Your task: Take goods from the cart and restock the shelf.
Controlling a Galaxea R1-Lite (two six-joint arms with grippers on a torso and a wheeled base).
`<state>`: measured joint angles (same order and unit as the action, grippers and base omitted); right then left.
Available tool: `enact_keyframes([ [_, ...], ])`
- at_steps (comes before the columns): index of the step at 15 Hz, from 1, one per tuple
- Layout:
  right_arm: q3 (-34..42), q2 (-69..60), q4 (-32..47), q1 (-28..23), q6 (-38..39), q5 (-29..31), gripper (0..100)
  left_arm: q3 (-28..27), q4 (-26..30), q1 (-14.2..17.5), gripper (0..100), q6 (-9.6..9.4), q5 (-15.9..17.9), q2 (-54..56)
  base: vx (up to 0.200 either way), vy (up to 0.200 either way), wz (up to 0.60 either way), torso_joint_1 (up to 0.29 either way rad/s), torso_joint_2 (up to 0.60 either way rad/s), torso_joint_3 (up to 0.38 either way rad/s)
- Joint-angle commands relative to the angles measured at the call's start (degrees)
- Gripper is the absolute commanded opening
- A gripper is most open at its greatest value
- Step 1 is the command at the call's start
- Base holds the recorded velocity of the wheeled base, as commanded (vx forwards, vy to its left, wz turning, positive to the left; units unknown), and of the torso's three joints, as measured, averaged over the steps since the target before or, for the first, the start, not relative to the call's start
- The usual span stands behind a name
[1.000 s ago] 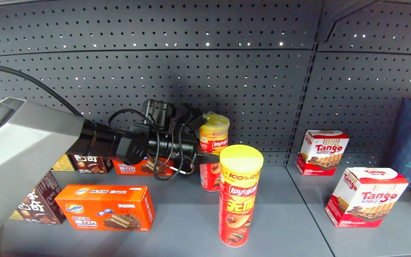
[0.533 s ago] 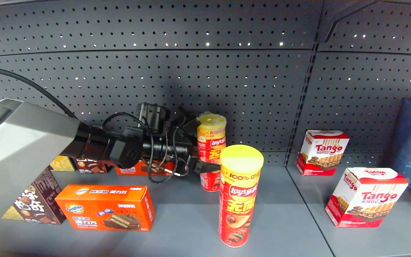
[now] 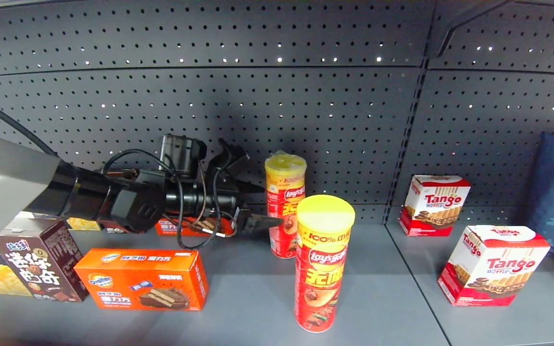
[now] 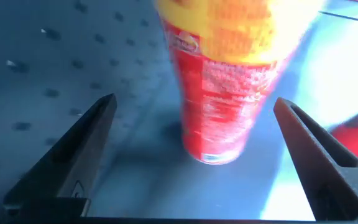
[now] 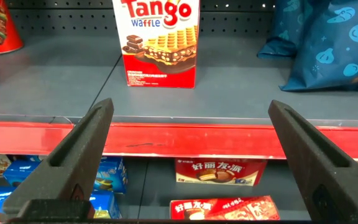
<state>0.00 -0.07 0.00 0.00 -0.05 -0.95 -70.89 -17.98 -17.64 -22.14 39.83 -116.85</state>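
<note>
Standing upright near the shelf's (image 3: pixel 258 298) back edge — lined up behind the front can (image 3: pixel 324 262), likely to keep a neat row — the rear chips can (image 3: pixel 285 202) is ungripped, the left tool (image 3: pixel 266 205) spread open just beside it; the right tool (image 5: pixel 191 104), also open, hangs off the front edge.

A dark grey pegboard wall (image 3: pixel 277 120) fills the upper frame, light glinting through its holes. Below it runs a grey shelf (image 3: pixel 253 293).

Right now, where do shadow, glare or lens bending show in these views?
Head view: a broad shadow on the pegboard behind the left gripper, light pricking through holes, seams bowed. Left wrist view: glare whitens the shelf beside the chips can.
</note>
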Motion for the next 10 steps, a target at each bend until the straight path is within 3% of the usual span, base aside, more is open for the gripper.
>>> enact_keyframes([
  [1,0.0,0.1,0.0,0.0,0.0,0.0,100,0.7,-1.1,-0.2,100,-0.01,-2.7,1.0,0.000,0.000,0.00,0.000,0.00,0.000],
  [4,0.0,0.1,0.0,0.0,0.0,0.0,100,0.8,-2.6,-0.3,100,-0.01,-7.1,1.0,0.000,0.000,0.00,0.000,0.00,0.000],
  [10,0.0,0.1,0.0,0.0,0.0,0.0,100,2.0,-5.1,0.0,100,-0.63,-10.6,2.4,0.000,0.000,0.00,0.000,0.00,0.000],
])
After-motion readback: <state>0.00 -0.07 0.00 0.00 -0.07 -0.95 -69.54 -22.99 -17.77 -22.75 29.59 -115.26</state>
